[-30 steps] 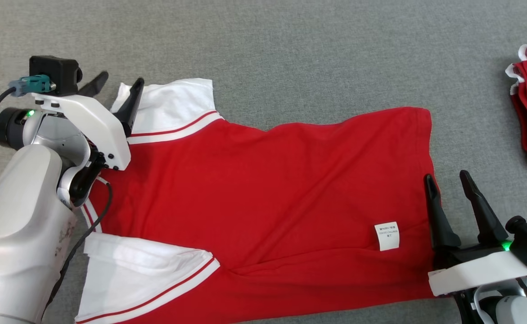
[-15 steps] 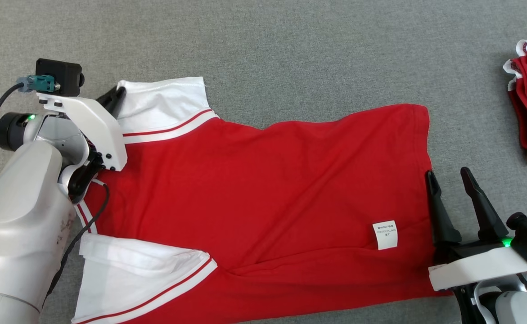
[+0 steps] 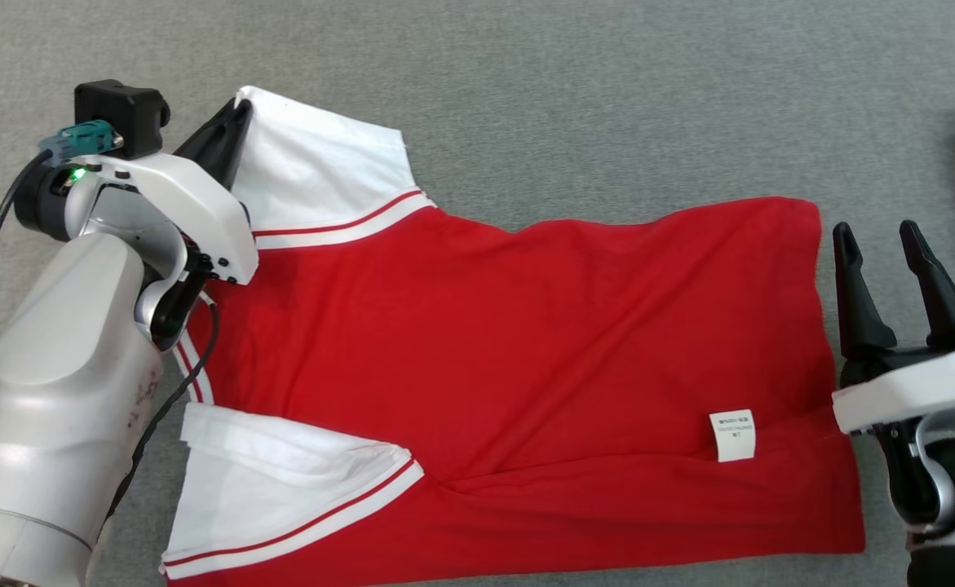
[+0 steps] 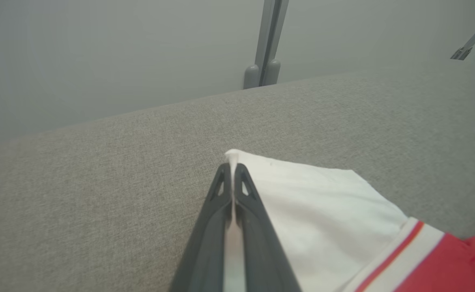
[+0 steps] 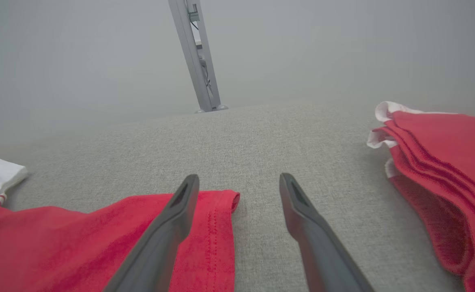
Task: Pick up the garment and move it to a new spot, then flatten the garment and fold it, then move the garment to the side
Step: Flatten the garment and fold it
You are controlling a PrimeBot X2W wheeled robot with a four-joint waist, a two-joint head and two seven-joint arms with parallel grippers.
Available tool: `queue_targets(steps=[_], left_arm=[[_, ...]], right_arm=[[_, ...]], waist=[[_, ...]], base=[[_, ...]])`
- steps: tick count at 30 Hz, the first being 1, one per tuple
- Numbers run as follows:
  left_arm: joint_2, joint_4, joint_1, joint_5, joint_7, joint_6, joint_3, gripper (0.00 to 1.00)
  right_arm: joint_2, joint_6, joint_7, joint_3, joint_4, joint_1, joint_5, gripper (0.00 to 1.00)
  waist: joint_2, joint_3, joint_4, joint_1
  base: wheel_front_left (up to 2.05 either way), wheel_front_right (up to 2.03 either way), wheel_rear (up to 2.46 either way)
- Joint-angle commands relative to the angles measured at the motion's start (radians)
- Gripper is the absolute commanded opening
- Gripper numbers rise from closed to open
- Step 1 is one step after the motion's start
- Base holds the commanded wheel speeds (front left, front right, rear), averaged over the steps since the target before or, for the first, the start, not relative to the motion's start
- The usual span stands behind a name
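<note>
Left pincer: the left gripper [image 4: 232,170] was clenched on the outer corner of the upper white sleeve [image 3: 322,163]. A thin strip of white cloth sat pinched between its two dark fingers, and the corner poked out just past the tips.
Right pincer: the right gripper [image 5: 239,180] stood released with its fingers spread wide and nothing between them. One finger lay over the red hem [image 5: 217,227] and the other over bare surface. I could not tell whether either touched the cloth.
Garment: the red shirt [image 3: 526,326] lay spread sideways on the grey fabric surface [image 3: 526,98], sleeves toward the robot's left and hem toward its right. The lower white sleeve [image 3: 281,481] was folded in on itself, and a care label [image 3: 732,434] showed near the hem.
Flatness: shallow creases ran diagonally across the body, so to my eye it was not quite smooth yet.
Handling: it looked like light, soft, limp knit that would sag, drag and crease rather than keep a shape. It seemed neither fragile nor slippery on that rough covering.
Where to hold: corners and stitched edges looked the best places, the sleeve corner on one side and the hem corner on the other, so a pull would spread it evenly.
Around: a stack of folded red garments [image 5: 436,162] sat near the right gripper, apart from the shirt.
Beyond: a grey metal post [image 5: 194,56] rose past the far edge.
In the way: nothing lay on the shirt. I thought the stack might crowd a sideways move.
</note>
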Motion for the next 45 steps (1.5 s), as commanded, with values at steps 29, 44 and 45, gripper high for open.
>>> queue_targets(steps=[29, 44, 45], left_arm=[[0.037, -0.253, -0.022, 0.005, -0.143, 0.048, -0.014, 0.0], [0.154, -0.703, 0.312, -0.079, -0.145, 0.139, 0.045, 0.0], [0.167, -0.746, 0.353, -0.089, -0.142, 0.153, 0.053, 0.0]], right_arm=[[-0.193, 0.001, 0.204, 0.11, 0.136, -0.261, 0.291, 0.0], [-0.169, 0.001, 0.248, 0.087, 0.006, -0.072, 0.51, 0.0], [-0.167, 0.001, 0.253, 0.079, -0.001, -0.047, 0.531, 0.0]], waist=[[0.0, -0.01, 0.091, 0.0], [0.0, -0.069, 0.095, 0.0], [0.0, -0.073, 0.096, 0.0]], base=[[0.0, 0.0, 0.0], [0.0, 0.0, 0.0], [0.0, 0.0, 0.0]])
